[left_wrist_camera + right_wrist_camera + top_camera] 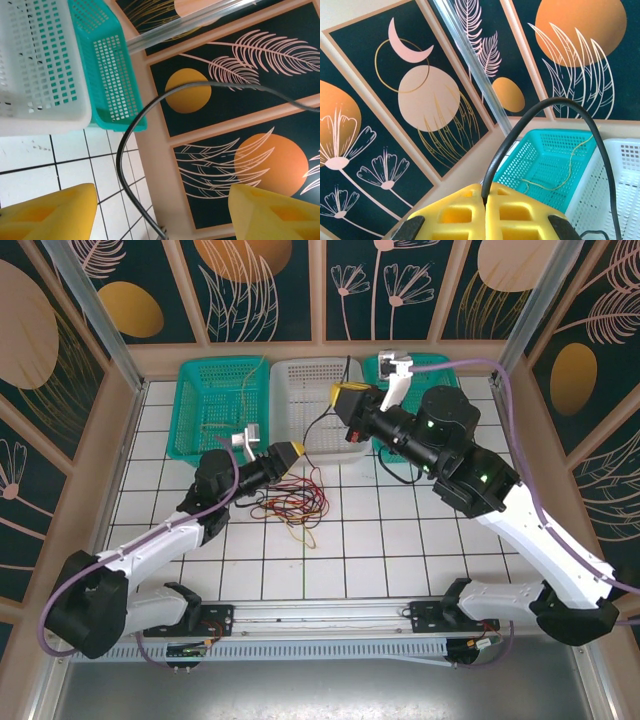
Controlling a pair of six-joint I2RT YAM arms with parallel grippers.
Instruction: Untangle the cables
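Observation:
A tangle of red, black and pale yellow cables (292,502) lies on the tiled table between the arms. My right gripper (347,400) is raised over the white basket, shut on a black cable (555,102) that arcs up from between its yellow fingers (520,215). My left gripper (285,453) hovers well above the tangle's upper left side, open. In the left wrist view that black cable (125,140) runs loose through the wide gap between the yellow fingers (50,215). One pale yellow cable (568,172) lies in the left teal basket.
Three baskets stand in a row at the back: a teal one (183,410) on the left, a white one (310,362) in the middle, another teal one (430,360) on the right. Patterned walls and metal posts enclose the table.

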